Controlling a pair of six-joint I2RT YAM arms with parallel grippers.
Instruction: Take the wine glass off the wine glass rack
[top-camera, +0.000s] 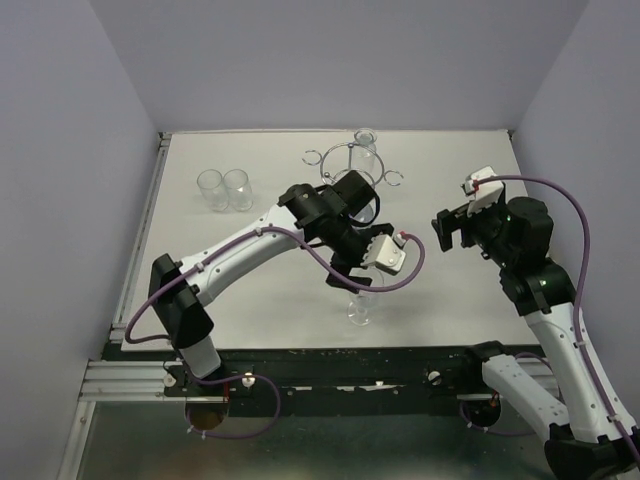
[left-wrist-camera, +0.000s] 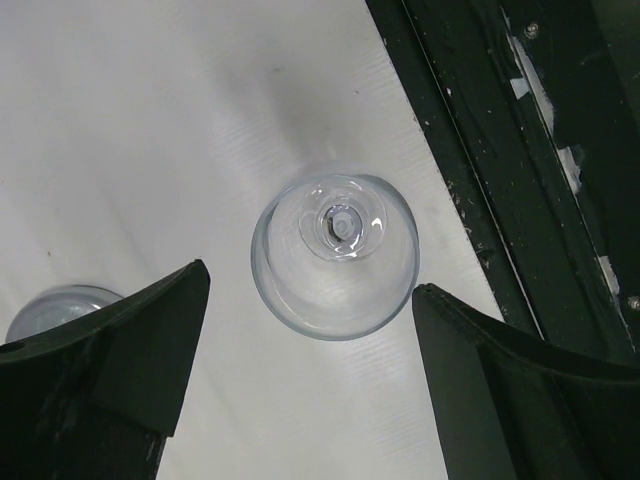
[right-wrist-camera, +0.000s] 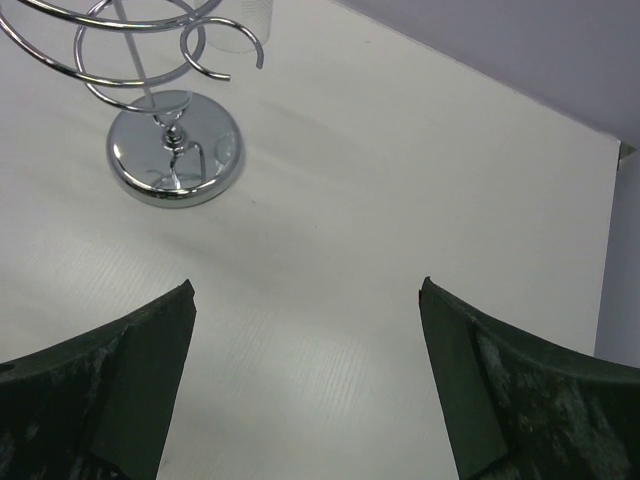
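Note:
A clear wine glass (top-camera: 360, 308) stands on the white table near the front edge, apart from the rack. In the left wrist view I look straight down into the wine glass (left-wrist-camera: 335, 255). My left gripper (top-camera: 353, 278) hangs just above it, open, and the left gripper (left-wrist-camera: 310, 280) has a dark finger on each side of the rim without touching it. The wine glass rack (top-camera: 352, 165), chrome wire with loop hooks, stands at the back. Its round mirrored base (right-wrist-camera: 175, 150) shows in the right wrist view. My right gripper (top-camera: 442, 232) hovers open and empty to the right; the right gripper (right-wrist-camera: 306, 283) faces bare table.
Two clear tumblers (top-camera: 224, 189) stand at the back left. Another clear glass (top-camera: 366, 145) sits at the rack's far side; whether it hangs or stands I cannot tell. A rounded glassy thing (left-wrist-camera: 55, 305) peeks from behind the left finger. The table's dark front rail (left-wrist-camera: 480, 150) runs close by.

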